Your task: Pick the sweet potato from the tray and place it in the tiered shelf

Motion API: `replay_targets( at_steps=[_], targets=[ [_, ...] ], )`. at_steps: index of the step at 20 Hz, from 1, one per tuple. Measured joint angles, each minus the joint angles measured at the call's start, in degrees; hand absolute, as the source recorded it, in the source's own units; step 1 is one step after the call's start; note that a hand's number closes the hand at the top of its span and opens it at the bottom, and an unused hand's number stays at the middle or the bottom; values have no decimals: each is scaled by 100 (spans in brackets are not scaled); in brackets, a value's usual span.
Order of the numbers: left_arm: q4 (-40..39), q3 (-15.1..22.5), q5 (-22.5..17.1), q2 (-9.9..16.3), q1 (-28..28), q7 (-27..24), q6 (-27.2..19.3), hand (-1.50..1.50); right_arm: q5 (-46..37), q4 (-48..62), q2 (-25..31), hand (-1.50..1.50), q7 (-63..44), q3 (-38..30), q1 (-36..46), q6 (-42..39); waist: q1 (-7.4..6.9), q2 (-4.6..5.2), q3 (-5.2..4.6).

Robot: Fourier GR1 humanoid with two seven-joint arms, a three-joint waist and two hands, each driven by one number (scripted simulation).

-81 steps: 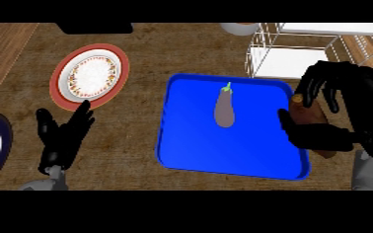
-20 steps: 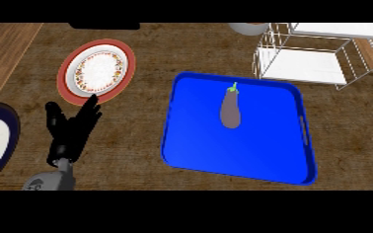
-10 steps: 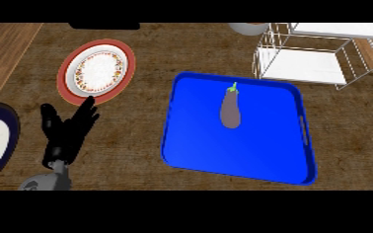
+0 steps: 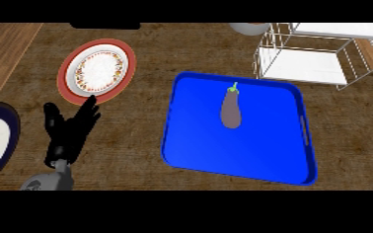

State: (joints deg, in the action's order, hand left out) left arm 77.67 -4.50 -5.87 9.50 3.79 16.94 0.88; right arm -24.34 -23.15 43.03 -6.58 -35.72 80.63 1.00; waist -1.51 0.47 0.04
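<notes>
Head view, tray: blue tray [image 4: 195, 150] sits centre-right on the bench [image 4: 182, 54]; we see only an eggplant [image 4: 232, 110] on it, purple w/ green stem, upper middle of tray.
Head view, sweet potato: no sweet potato visible anywhere; we can't tell where it is.
Head view, shelf: white wire tiered shelf [image 4: 306, 61] upper right, just beyond tray's top edge; contents not discernible.
Head view, left hand: left hand [image 4: 69, 131] lower left, fingers straight and spread apart, resting, holding nothing, just below the patterned plate [image 4: 96, 70].
Head view, right hand: out of frame.
Risk: we judge the eggplant could get grabbed by mistake, being the sole item on tray.
Risk 2: thin shelf wires near tray rim could snag a hand coming in.
</notes>
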Motion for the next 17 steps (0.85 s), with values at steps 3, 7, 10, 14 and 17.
replay_targets(
  at_steps=[3, 7, 10, 14, 17],
  targets=[
    [-44, -24, -8, 5, 9, -9, 14, 0, 5, -7, 266, -150, -29, -81, -125, 292, 25, -6, 4],
    [139, 21, -17, -13, -73, 81, 22, 0, 160, 116, 771, -150, -45, -374, -307, 556, 0, 6, 6],
    [132, 32, 9, -71, -119, 45, -24, 0, 355, 194, 1124, -150, -18, -610, -504, 545, 28, -3, 10],
    [188, 9, 10, -45, -127, 81, -27, 0, 604, 418, 1662, -150, -10, -855, -710, 155, 20, 9, 9],
    [209, 20, 31, -55, -138, 60, -31, 0, 775, 564, 2035, -150, 100, -993, -953, -305, 26, 10, 11]
  ],
)
